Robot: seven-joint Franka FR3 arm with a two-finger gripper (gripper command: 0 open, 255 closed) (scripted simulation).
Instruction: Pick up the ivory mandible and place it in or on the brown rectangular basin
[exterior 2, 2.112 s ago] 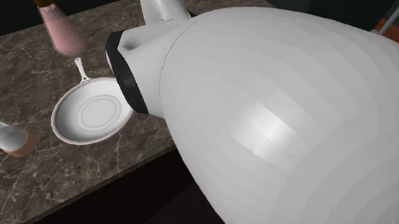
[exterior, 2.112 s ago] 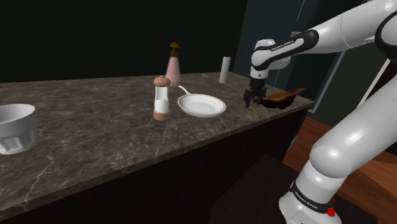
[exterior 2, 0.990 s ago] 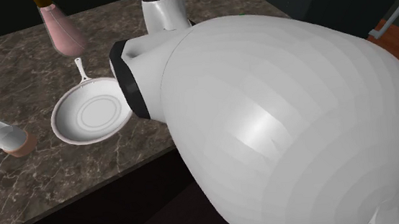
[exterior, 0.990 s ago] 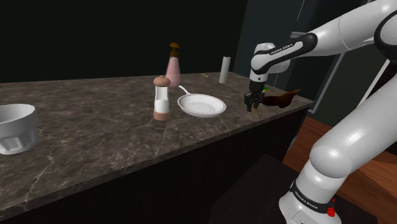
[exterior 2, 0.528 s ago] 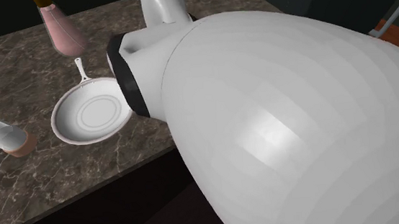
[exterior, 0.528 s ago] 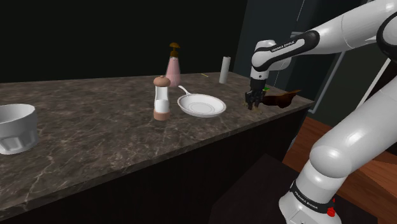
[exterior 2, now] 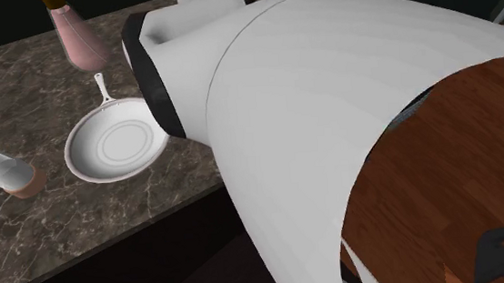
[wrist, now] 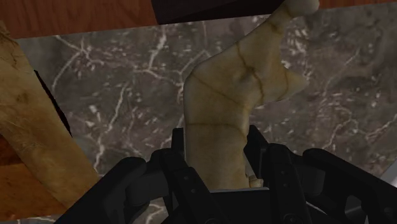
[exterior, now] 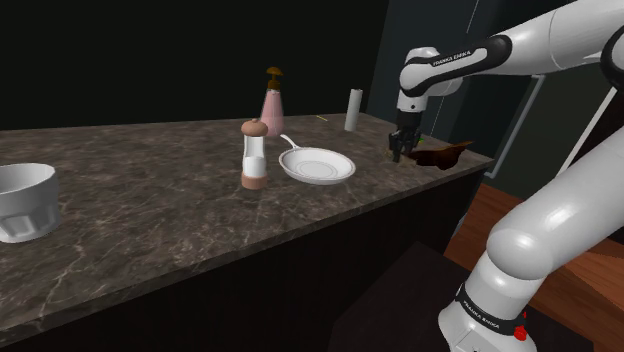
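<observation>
Two black fingers of the gripper (wrist: 215, 162) are clamped onto the lower end of the ivory mandible (wrist: 232, 95), so the jaws are parted only by the thickness of the bone. The mandible is cream-coloured with brown crack lines and is seen poking out past the fingertips, over the dark marbled counter (wrist: 114, 83). In the shoulder view the hand is pointed down at the counter's right end, with the brown rectangular basin (exterior: 441, 155) parked just beside it. A white pan (exterior: 318, 166) is laid flat further along to the left.
</observation>
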